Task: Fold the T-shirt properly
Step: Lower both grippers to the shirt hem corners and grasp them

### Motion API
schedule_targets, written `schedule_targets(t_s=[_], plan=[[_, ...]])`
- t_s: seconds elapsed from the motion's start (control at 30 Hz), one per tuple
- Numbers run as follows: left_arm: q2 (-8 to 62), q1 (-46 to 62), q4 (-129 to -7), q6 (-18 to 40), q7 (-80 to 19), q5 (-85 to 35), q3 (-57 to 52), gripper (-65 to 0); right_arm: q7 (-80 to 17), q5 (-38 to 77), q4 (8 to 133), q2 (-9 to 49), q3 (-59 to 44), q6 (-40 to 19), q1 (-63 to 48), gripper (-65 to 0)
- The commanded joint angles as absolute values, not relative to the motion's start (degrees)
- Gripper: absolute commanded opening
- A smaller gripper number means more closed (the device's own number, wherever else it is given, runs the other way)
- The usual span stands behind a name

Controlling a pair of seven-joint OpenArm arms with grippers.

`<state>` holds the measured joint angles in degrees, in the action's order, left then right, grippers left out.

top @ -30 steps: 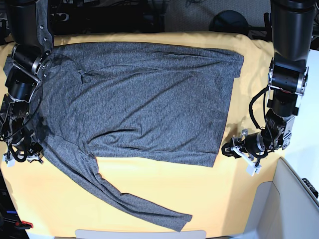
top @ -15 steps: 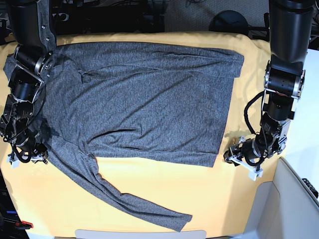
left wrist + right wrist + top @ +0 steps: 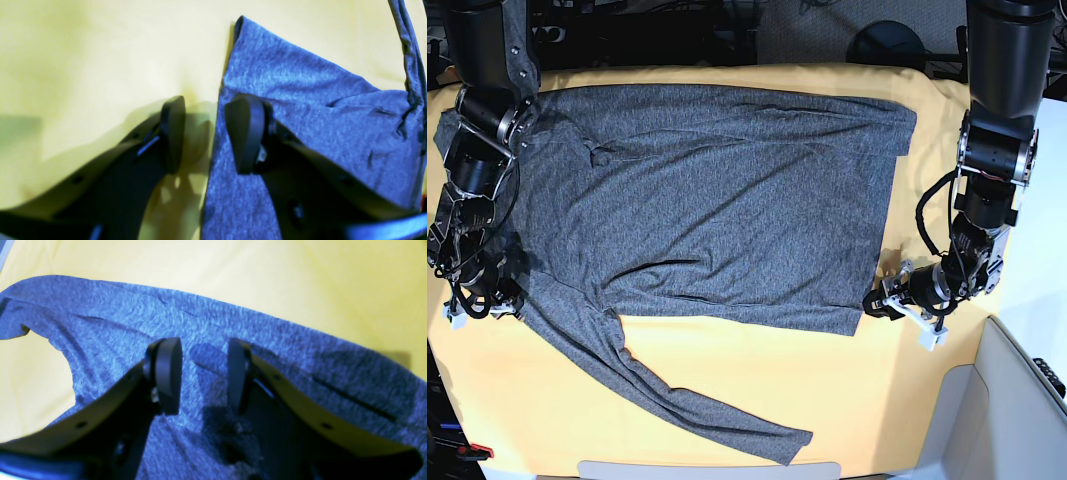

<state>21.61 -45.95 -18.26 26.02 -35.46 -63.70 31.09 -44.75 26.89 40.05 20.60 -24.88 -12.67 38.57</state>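
The dark grey long-sleeved T-shirt [image 3: 727, 200] lies spread flat on the yellow cloth [image 3: 827, 390], one sleeve trailing toward the front edge. My left gripper [image 3: 877, 305] is open at the shirt's front right hem corner. In the left wrist view this gripper [image 3: 208, 133] straddles the shirt's edge [image 3: 317, 116], one finger over fabric and the other over yellow cloth [image 3: 100, 50]. My right gripper [image 3: 499, 302] is open at the shirt's left side, where the sleeve starts. In the right wrist view it [image 3: 202, 373] hangs open just over the fabric [image 3: 233, 326] and holds nothing.
A pale grey bin [image 3: 1017, 400] stands at the front right corner. A black round object [image 3: 885, 42] sits behind the table's far edge. A small red item [image 3: 472, 452] lies at the front left. Yellow cloth shows in the right wrist view [image 3: 300, 273].
My left gripper has barely moved and is still at the shirt's hem corner. My right gripper has shifted slightly left onto the shirt's edge. The shirt has not moved.
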Motion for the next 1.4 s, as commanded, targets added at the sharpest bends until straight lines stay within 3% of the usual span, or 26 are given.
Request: schedule_targets(t_s=[0.0,0.83,0.9,1.03,1.07,1.37], plan=[[21.7,-46.5,-18.4,25.8,-37.8,-62.4,31.1,-40.7,-43.5,27.5,41.3,21.5,-24.9,-13.3,40.5,-41.9],[18.3,-45.2,-22.5,25.8,-37.1,-62.1,31.4,-41.2,-43.4,27.5,41.4,21.4,-25.0,-13.3,38.5,-41.9],[18.3,-45.2,-22.5,25.8,-36.9,-62.1,31.4,-44.1,-43.4,27.5,41.4,21.4,-25.0,-13.3,38.5,-41.9],[18.3,-45.1,-22.4,25.8,-36.1,-62.0,31.5,-62.9,-43.4,27.5,41.3,21.8,-25.0,-13.3,38.5,-41.8],[18.3,-45.1,-22.4,25.8,-36.1,-62.0,31.5,-65.0,-43.4,27.5,41.3,22.0,-25.0,-13.3,38.5,-41.7],[18.4,-44.9,-22.4,25.8,-36.1,-62.0,31.6,-64.4,-40.6,27.1,40.7,27.8,-24.9,-13.3,40.0,-39.0]])
